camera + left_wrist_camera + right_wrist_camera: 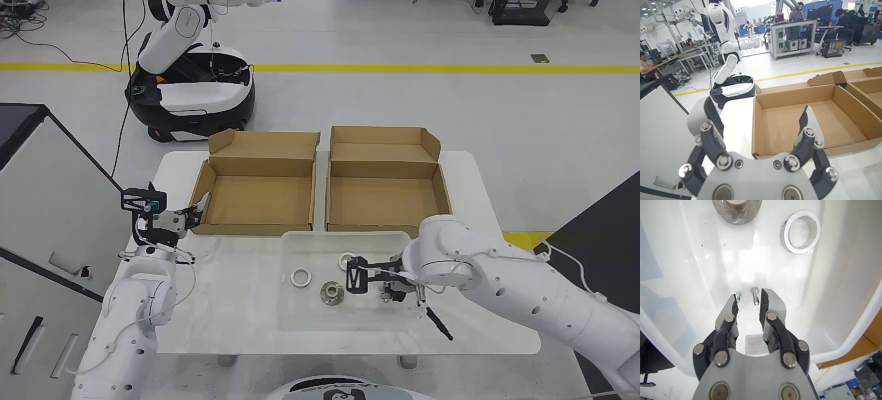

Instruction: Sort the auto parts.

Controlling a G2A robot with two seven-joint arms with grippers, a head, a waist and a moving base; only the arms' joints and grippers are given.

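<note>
right pincer (pixel 749 294), spread, points toward 9 o'clock in the tray (pixel 838 285), straddling a bolt (pixel 755 295) lying lengthwise between its jaws; left pincer (pixel 757 104) hangs spread, farther off.

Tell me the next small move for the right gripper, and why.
Probably ease the right gripper down and close on the bolt: its jaws stand open, and the bolt lies between them in the white tray, not yet gripped.

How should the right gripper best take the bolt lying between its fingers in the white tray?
Grip the bolt across its threaded shank, coming straight down from above: it lies flat on the tray floor, lengthwise between the open fingers of the right gripper.
</note>
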